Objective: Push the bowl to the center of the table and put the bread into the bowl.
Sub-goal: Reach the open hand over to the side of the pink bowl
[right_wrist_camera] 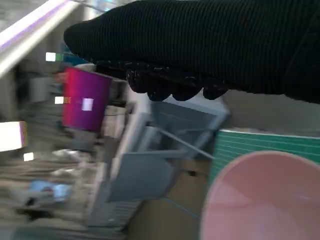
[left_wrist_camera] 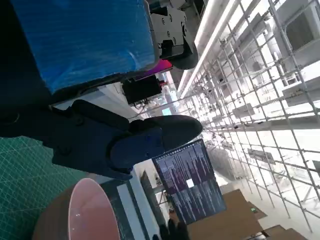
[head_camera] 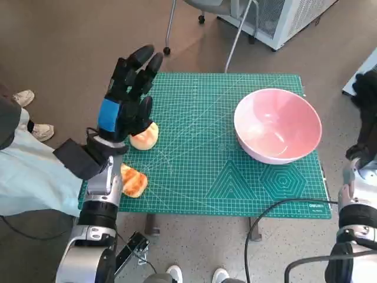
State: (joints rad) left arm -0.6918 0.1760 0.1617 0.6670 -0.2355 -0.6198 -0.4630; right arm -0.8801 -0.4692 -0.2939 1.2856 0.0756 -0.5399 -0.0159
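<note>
The left hand (head_camera: 128, 97) is seen raised above the green cutting mat (head_camera: 200, 171), its fingers straight and spread, with nothing held in it. Just beneath its palm a piece of bread (head_camera: 145, 137) is partly covered, but most of it can be made out. A second bread piece (head_camera: 133, 181) lies nearer the robot, half hidden behind the left forearm. The pink bowl (head_camera: 278, 125) sits well to the right of the left hand, towards the mat's right edge. The right hand (head_camera: 366, 94) is cut off at the picture's edge just beside the bowl; whether its fingers are closed cannot be told. In the right wrist view the glove (right_wrist_camera: 210, 45), part of the bowl's rim (right_wrist_camera: 260, 165), the mat's edge and the room behind are shown, blurred. A person's feet (head_camera: 26, 97) are seen at the far left.
</note>
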